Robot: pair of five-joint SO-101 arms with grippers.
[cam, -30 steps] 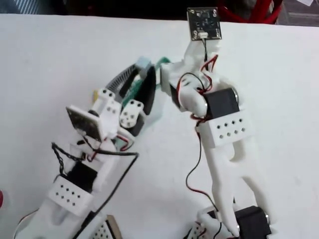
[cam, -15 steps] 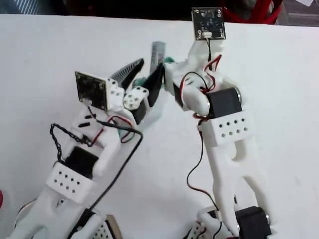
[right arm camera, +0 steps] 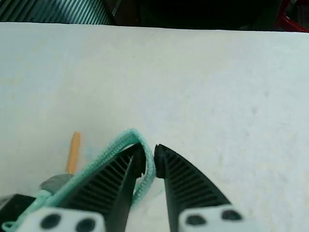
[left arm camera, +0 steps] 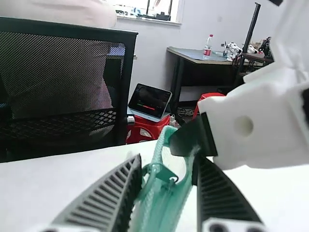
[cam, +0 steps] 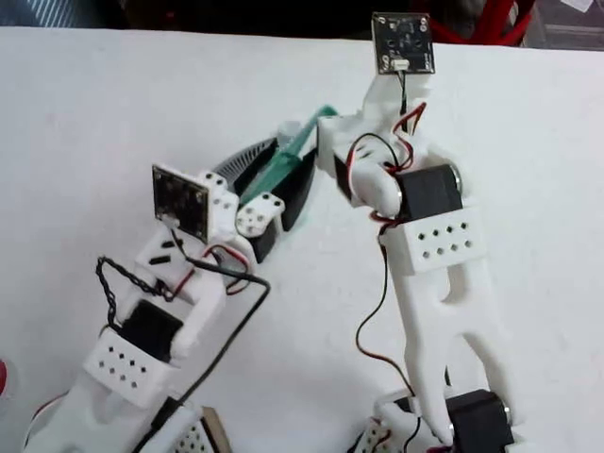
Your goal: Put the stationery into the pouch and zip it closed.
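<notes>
A teal mesh pouch (cam: 283, 162) hangs above the white table (cam: 94, 104), held by the right gripper and passing between the left gripper's open fingers. My left gripper (cam: 293, 156) comes from the lower left and is open around the pouch (left arm camera: 161, 193), with a ribbed finger on each side. My right gripper (cam: 321, 127) meets it from the right and pinches the pouch's edge (right arm camera: 113, 147) at its fingertips (right arm camera: 149, 152). In the left wrist view the right gripper's black fingertip (left arm camera: 188, 137) presses on the pouch's upper end. An orange pencil (right arm camera: 73, 152) with a grey piece (right arm camera: 55, 183) below it shows beside the pouch; I cannot tell whether it is inside.
The two arms stand close together mid-table, their cables hanging loose. A red object (cam: 3, 376) sits at the left edge and a red basket (cam: 472, 24) lies beyond the far edge. A black mesh chair (left arm camera: 58, 82) stands behind the table.
The left arm has shifted slightly beside the right arm. The pouch has turned from bunched under the gripper to a strip held by the right gripper, between the left gripper's open fingers. The right arm shifted slightly.
</notes>
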